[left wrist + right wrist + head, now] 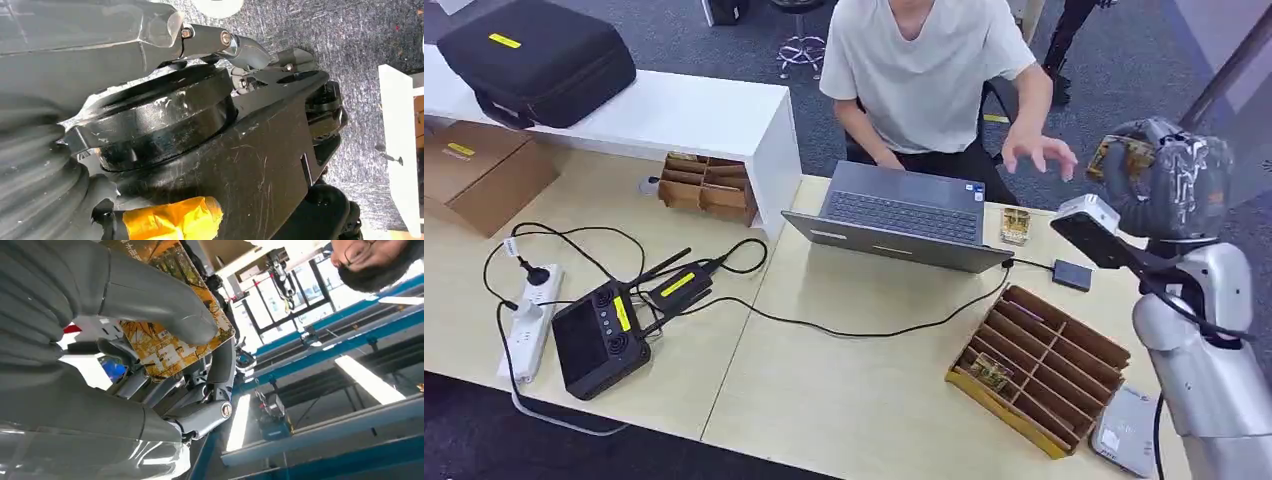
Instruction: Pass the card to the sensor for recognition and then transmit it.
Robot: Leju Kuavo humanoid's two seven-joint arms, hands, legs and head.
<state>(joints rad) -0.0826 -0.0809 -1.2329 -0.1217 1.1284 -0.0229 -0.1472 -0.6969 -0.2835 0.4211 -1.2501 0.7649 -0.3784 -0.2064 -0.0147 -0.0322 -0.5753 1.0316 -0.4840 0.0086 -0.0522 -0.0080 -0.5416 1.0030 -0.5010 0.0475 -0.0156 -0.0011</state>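
Note:
My right hand (1169,180) is raised at the right, above the table's far right corner, and grips a yellow-brown picture card (1122,155). The right wrist view shows the card (165,340) pinched under the thumb of that hand (125,305). A person's spread hand (1039,150) hovers just left of the card, a short gap away. A small black sensor box (1072,274) lies on the table below, cabled to the laptop (904,213). Another card (1016,225) lies beside the laptop. My left hand (210,37) hangs by my body over the carpet, holding nothing.
A cardboard divider tray (1064,340) with one card (991,372) in it sits at the front right, a white device (1129,430) beside it. On the left lie a black controller (604,335), cables and a power strip (529,320). The person sits behind the laptop.

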